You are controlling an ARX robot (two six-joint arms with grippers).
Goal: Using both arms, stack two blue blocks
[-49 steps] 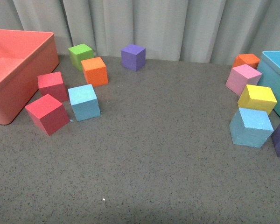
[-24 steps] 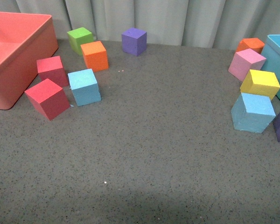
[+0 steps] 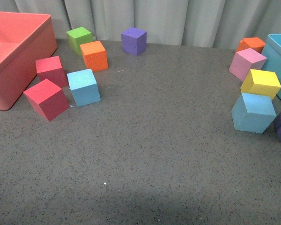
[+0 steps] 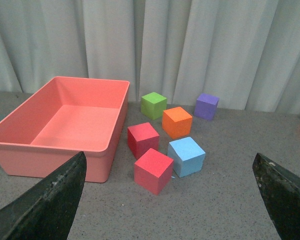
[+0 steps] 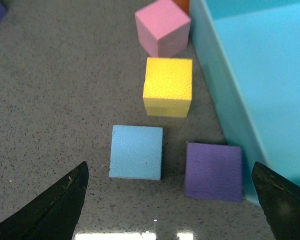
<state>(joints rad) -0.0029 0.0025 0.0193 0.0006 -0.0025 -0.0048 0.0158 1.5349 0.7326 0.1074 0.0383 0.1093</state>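
Note:
One sky-blue block [image 3: 84, 87] lies on the grey table at the left, beside two red cubes; it also shows in the left wrist view [image 4: 186, 156]. The other sky-blue block [image 3: 253, 112] lies at the right, below a yellow cube; it also shows in the right wrist view [image 5: 136, 152]. Neither arm shows in the front view. My left gripper [image 4: 167, 200] is open and empty, well short of the left block. My right gripper [image 5: 170, 205] is open and empty, above the table near the right block and a purple cube [image 5: 213, 171].
A coral bin [image 3: 42, 35] stands at the far left, a teal bin [image 3: 277, 51] at the far right. Red [image 3: 46, 99], orange [image 3: 94, 55], green [image 3: 79, 39] and purple [image 3: 133, 41] cubes surround the left block. Pink [image 3: 246, 64], yellow [image 3: 260, 83] and orange [image 3: 251, 44] cubes are near the right block.
The front view has tilted, so everything sits slightly higher in the picture than a second ago. No block has moved on the table.

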